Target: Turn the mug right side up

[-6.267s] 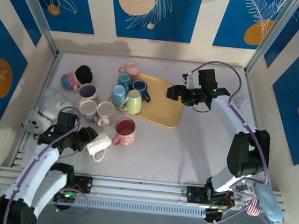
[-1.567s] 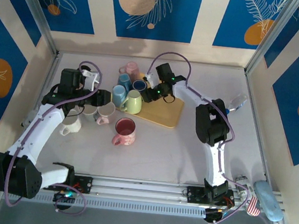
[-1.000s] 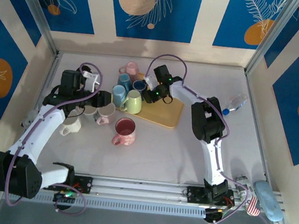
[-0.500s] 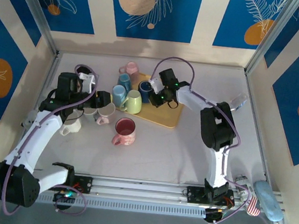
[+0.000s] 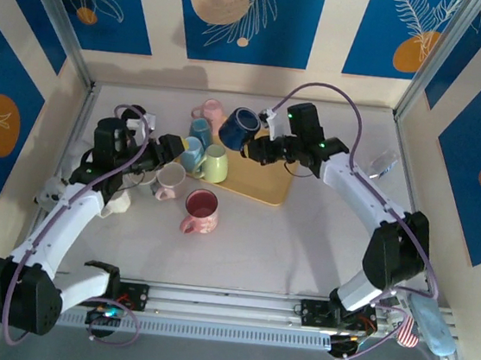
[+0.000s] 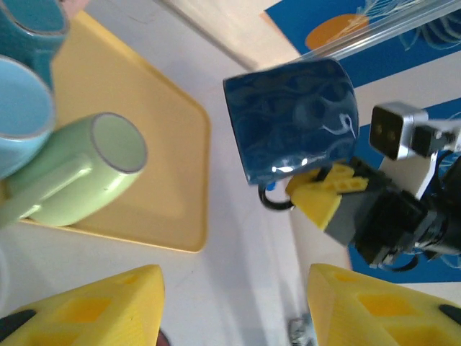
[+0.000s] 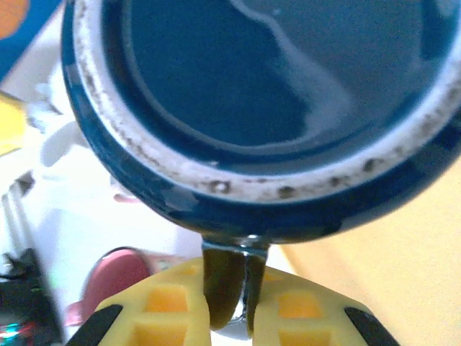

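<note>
Top view: R arm reaches over to upper centre of frame. The right end effector (image 5: 259, 147) is closed on the handle (image 7: 229, 285) of the dark blue mug (image 5: 240, 128). Mug is held up over the upper-left corner of the yellow tray (image 5: 268, 185), tipped over rather than upright.

R wrist view: handle is pinched between the two yellow fingers (image 7: 148, 317) at bottom of frame. The cam looks straight at the mug's underside: dark blue base, worn whitish ring round it. A strip of tray shows at lower right.

L wrist view: blue mug sits upper centre-right, side wall toward the cam, w/ the R end effector's yellow fingers just below it at the handle. As far as I can tell it is clear of the tray.

The left end effector (image 5: 170, 146) is at left centre of top view and points toward the tray. Its jaws stand apart and grip nothing. In its own wrist view the two yellow fingers (image 6: 86, 306) sit in the bottom corners w/ a wide gap between.

Other items, top view:
- green mug (image 5: 214, 165) on the tray's left end, just beside the light blue mug (image 5: 191, 152)
- teal mug (image 5: 199, 129) above those two
- pale pink mug (image 5: 209, 110) above that again, nr the back wall
- rose mug (image 5: 200, 208) mouth up on the table (image 5: 302, 248), below the tray's left end
- white mug (image 5: 169, 178) just up-left of the rose one
</note>
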`<state>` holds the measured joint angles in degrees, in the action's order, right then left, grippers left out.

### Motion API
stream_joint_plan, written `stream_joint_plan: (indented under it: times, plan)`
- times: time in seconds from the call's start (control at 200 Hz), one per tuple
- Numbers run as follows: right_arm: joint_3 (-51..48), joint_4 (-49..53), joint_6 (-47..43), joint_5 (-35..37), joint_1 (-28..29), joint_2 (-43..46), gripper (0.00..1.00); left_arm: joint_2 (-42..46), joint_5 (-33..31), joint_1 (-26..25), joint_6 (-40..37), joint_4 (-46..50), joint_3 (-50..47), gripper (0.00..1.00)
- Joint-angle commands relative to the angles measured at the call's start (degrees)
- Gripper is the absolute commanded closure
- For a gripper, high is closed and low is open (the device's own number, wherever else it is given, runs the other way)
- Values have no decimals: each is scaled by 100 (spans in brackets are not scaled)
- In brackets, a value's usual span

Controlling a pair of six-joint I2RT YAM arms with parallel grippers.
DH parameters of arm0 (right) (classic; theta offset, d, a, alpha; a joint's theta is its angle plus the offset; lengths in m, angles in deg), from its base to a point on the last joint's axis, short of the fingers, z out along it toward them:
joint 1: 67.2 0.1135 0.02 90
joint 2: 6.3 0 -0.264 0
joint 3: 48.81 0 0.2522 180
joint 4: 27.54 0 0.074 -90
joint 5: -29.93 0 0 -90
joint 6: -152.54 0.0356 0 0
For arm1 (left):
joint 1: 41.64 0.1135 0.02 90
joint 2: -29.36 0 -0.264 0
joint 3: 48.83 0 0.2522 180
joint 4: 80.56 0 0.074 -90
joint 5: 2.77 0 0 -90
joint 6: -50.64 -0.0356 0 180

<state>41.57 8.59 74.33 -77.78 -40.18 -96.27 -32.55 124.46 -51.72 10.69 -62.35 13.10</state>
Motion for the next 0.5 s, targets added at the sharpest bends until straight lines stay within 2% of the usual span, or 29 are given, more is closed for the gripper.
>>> stream_joint_plan:
  times: [0.0, 0.085, 0.205, 0.285, 0.495]
  plan:
    - [-182, -838, 914, -845, -40, 459, 100, 251, -42, -176, 1111, -904, -92, 45]
    - [-3, -870, 1555, -1328, -204, 500, 100, 345, -222, -204, 1478, -745, 124, 44]
    - [130, -1062, 2249, -1858, -285, 562, 100, 399, -507, -258, 2142, -1326, 256, 43]
    - [195, -1067, 2473, -2108, -301, 551, 100, 200, -238, -260, 2495, -1643, 363, 42]
    - [-75, -1556, 2919, -2621, -338, 708, 100, -279, 402, -300, 2771, -2190, 466, 40]
